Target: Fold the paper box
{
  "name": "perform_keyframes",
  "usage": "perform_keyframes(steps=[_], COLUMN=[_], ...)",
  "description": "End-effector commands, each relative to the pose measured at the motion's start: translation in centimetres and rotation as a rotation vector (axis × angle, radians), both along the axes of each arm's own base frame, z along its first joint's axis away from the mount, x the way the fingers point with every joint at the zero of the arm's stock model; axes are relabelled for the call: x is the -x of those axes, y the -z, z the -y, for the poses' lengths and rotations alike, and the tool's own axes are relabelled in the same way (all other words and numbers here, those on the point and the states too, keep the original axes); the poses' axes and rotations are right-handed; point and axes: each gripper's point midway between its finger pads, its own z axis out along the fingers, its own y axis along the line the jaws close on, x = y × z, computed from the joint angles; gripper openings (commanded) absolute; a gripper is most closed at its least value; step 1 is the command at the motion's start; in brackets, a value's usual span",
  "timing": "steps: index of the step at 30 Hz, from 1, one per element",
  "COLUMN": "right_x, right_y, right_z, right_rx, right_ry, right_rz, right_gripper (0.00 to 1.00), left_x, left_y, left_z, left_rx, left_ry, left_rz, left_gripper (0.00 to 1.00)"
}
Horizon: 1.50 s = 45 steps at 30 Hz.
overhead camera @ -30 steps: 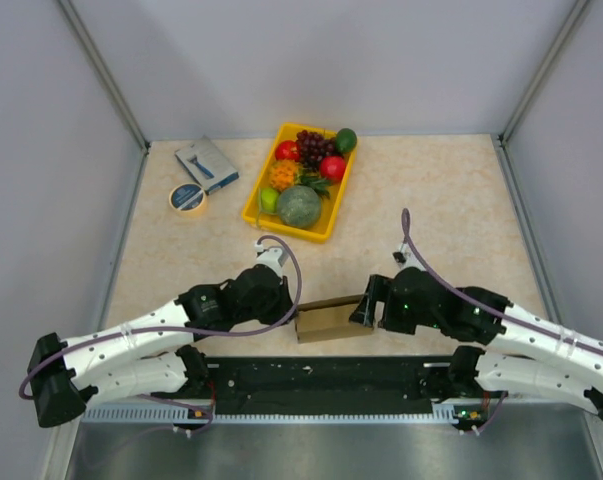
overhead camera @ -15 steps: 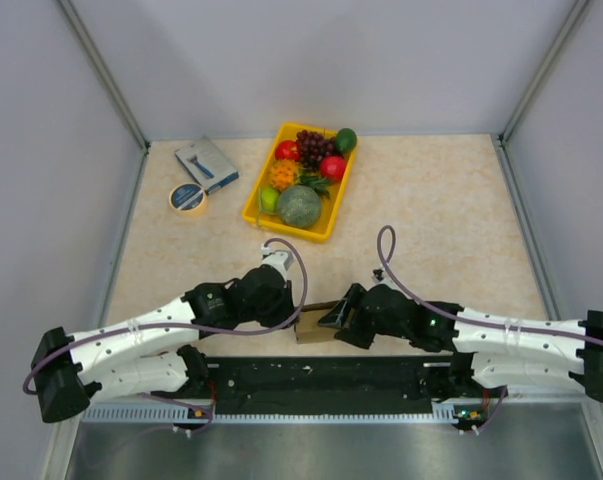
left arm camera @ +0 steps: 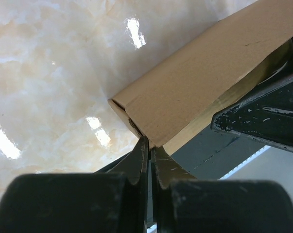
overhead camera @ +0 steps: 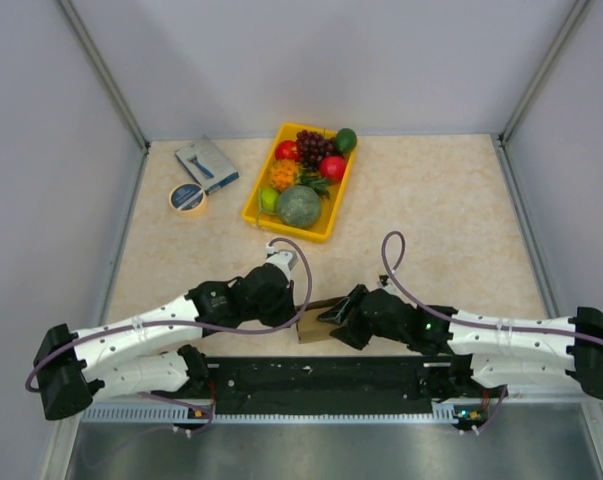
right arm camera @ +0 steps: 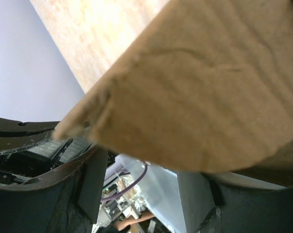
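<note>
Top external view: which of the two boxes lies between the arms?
The brown paper box, at the near edge; the blue-grey box lies far back beside the tape roll.

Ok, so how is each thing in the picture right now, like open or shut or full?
Paper box: partly folded, between the two grippers.
Left gripper: shut on a box edge.
Right gripper: open, a box flap against it.
Yellow tray: full of fruit.
Tape roll: lying flat.
Small blue box: closed, lying flat.
</note>
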Motion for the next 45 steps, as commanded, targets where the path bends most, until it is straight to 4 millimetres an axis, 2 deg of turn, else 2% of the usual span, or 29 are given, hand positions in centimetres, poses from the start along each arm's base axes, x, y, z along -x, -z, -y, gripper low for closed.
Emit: perform_keyframes(steps=[1, 4, 5, 7, 9, 10, 11, 12, 14, 15, 17, 18, 21, 24, 27, 33, 39, 45], right_x=[-0.6, -0.3, 0.1, 0.8, 1.8, 2.3, 2.5, 2.7, 2.4, 1.6, 0.5, -0.8, -2.7, -4.5, -5.8, -6.7, -7.3, -7.0], right_y=[-0.3, -2.2, -2.0, -3.6, -3.6, -4.9, -5.2, -4.9, -6.1, -6.8, -7.5, -8.0, -7.5, -6.9, -7.3, -5.4, -4.0, -2.4], right_z=[0.3, 0.5, 1.2, 2.0, 3.7, 4.4, 5.1, 6.8, 8.7, 11.0, 12.5, 13.2, 13.6, 13.3, 12.8, 11.4, 10.0, 9.6], right_rx=[0.048, 0.112, 0.161, 0.191, 0.239, 0.207, 0.219, 0.289, 0.349, 0.46, 0.543, 0.606, 0.675, 0.756, 0.792, 0.803, 0.774, 0.765], right_ry=[-0.002, -0.153, -0.204, -0.325, -0.422, -0.445, -0.461, -0.503, -0.527, -0.526, -0.521, -0.5, -0.507, -0.548, -0.574, -0.617, -0.624, -0.643], right_rz=[0.074, 0.241, 0.266, 0.383, 0.44, 0.49, 0.51, 0.536, 0.588, 0.59, 0.583, 0.565, 0.522, 0.565, 0.601, 0.587, 0.588, 0.555], right_gripper=[0.58, 0.65, 0.66, 0.69, 0.7, 0.7, 0.7, 0.7, 0.65, 0.61, 0.52, 0.48, 0.42, 0.4, 0.37, 0.35, 0.27, 0.12], left_x=[1.1, 1.0, 0.8, 0.6, 0.5, 0.4, 0.3, 0.3, 0.3, 0.3, 0.3, 0.3, 0.2, 0.2, 0.2, 0.1, 0.1, 0.4], left_y=[1.0, 1.5, 1.5, 1.6, 1.5, 1.5, 1.5, 1.5, 1.6, 1.6, 1.7, 1.6, 1.5, 1.6, 1.6, 1.4, 1.6, 1.6], left_z=[-0.1, 0.0, 0.0, -0.1, 0.1, 0.2, 0.3, 0.2, 0.2, 0.2, 0.2, 0.2, 0.2, 0.1, 0.1, 0.0, 0.0, 0.4], left_rx=[-0.041, -0.048, -0.041, -0.033, -0.022, -0.023, -0.023, -0.025, -0.029, -0.03, -0.028, -0.026, -0.026, -0.031, -0.037, -0.028, -0.014, -0.006], left_ry=[0.038, 0.016, 0.007, -0.013, -0.019, -0.022, -0.021, -0.022, -0.024, -0.027, -0.028, -0.028, -0.031, -0.035, -0.033, -0.05, -0.063, -0.052], left_rz=[-0.061, -0.071, -0.065, -0.06, -0.053, -0.054, -0.053, -0.053, -0.055, -0.054, -0.053, -0.051, -0.048, -0.05, -0.051, -0.042, -0.031, -0.022], left_gripper=[0.0, 0.0, 0.0, 0.0, 0.0, 0.0, 0.0, 0.0, 0.0, 0.0, 0.0, 0.0, 0.0, 0.0, 0.0, 0.0, 0.0, 0.08])
